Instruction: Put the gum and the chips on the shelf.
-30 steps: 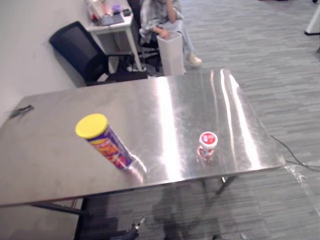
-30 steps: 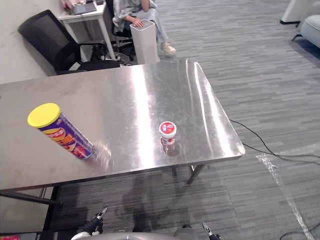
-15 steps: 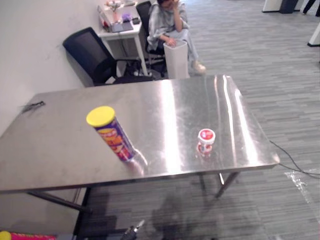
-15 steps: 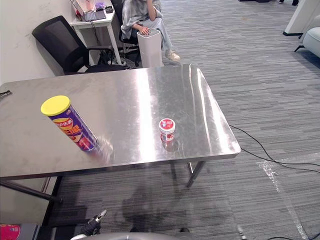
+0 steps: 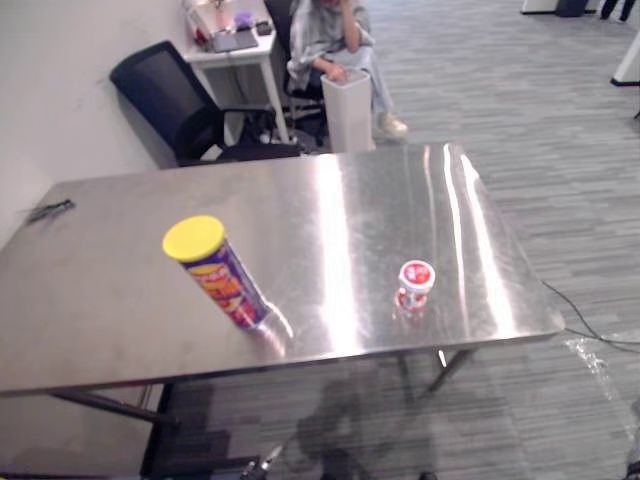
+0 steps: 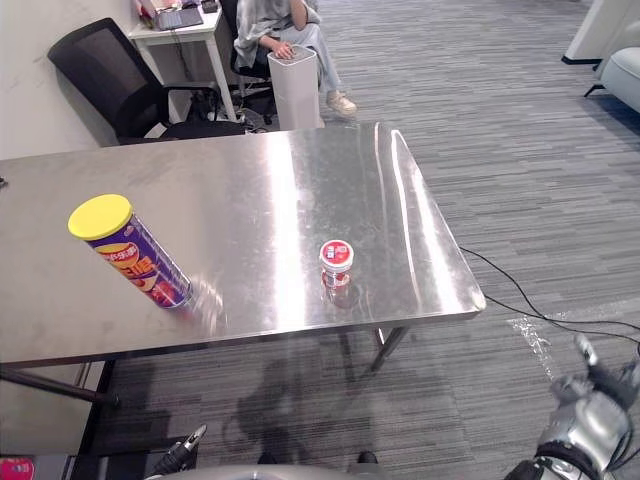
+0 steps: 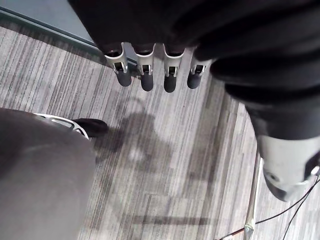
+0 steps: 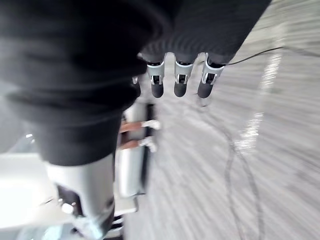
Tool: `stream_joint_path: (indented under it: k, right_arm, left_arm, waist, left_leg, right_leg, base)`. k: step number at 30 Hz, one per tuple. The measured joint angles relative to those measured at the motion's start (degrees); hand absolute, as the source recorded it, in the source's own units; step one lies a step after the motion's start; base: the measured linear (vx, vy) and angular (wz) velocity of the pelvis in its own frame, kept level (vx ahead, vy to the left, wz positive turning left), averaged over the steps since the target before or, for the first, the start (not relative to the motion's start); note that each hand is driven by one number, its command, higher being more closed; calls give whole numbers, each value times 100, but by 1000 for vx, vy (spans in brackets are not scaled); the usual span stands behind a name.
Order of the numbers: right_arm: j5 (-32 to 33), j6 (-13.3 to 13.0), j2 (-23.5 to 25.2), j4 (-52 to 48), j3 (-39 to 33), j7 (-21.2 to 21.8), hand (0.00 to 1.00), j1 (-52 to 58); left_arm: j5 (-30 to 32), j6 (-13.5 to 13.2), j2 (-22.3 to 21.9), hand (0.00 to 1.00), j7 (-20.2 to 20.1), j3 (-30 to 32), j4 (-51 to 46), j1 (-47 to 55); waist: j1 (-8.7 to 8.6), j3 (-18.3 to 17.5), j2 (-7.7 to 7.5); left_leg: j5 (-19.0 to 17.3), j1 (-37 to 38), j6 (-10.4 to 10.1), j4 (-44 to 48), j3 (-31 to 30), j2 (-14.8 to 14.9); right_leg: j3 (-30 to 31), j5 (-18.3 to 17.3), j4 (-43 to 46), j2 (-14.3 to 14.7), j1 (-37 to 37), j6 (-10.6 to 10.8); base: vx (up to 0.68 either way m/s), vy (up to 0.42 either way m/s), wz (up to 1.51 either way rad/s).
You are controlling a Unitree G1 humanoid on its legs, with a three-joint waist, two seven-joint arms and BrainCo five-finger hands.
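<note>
While the left hand [image 7: 144,75] and right hand [image 6: 590,420] hang released, chips [image 6: 130,255] and gum [image 6: 336,262] stand well apart from them.

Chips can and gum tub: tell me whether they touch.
Apart. Right eye view shows bare table between the chips can and the gum tub.

Brushed, glossy metal on the table [image 5: 350,215], streaked with glare. Shiny printed wrap on the chips can [image 5: 228,287], smooth yellow plastic lid [image 5: 193,238]. Glossy plastic on the gum tub [image 5: 413,288]. Matt, ribbed grey carpet [image 5: 565,150] at right; black mesh chair [image 5: 160,88] upper left.
</note>
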Motion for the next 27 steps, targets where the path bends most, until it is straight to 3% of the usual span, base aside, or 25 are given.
stream_joint_path:
  k: [5, 10, 12, 16, 22, 27]
  right_arm:
    - [-891, -254, 115, -2303, 814, -222, 0, 470]
    - [-991, -409, 237, -3687, 1806, 327, 0, 797]
    - [-945, -569, 239, -4197, 2323, 812, 0, 860]
    - [-675, -676, 236, -4535, 3090, 1554, 0, 974]
    - [-472, -674, 90, -4538, 4221, 2162, 0, 986]
    - [-427, -666, 69, -4527, 4839, 2242, 0, 974]
  left_arm:
    - [2, 0, 0, 0, -18, -12, -26, 84]
    - [13, 2, 3, 0, -109, -14, -141, 197]
    - [126, -2, 15, 0, -189, -14, -181, 236]
    - [191, -3, 65, 0, -274, -19, -199, 269]
    - [224, -2, 222, 0, -294, -257, -185, 331]
    - [245, -1, 237, 0, -289, -299, -165, 345]
  waist:
    - [-9, -81, -20]
    - [-9, -157, -28]
    - [15, -161, -37]
    - [156, -195, -81]
    - [170, -247, -193]
    - [229, -255, -192]
  left_leg:
    - [3, -6, 4, -1, 142, -10]
    - [3, 0, 5, -1, 177, -2]
    - [2, -2, 3, -1, 206, 4]
    - [-2, -14, -3, 0, 299, 34]
    - [-2, -12, -4, 1, 306, 52]
    - [4, -13, 5, 0, 296, 47]
  right_leg:
    - [134, 18, 1, -9, -100, 33]
    - [171, 28, -7, 4, -113, 50]
    - [203, 35, -12, 14, -131, 58]
    - [277, 56, -13, 47, -185, 60]
    - [276, 61, -13, 62, -185, 65]
    - [261, 82, -27, 54, -179, 62]
  base:
    - [-55, 1, -17]
    - [-16, -17, -4]
    - [-12, -23, -6]
    - [0, -29, -10]
    - [-5, -22, -1]
    - [-20, -12, 0]
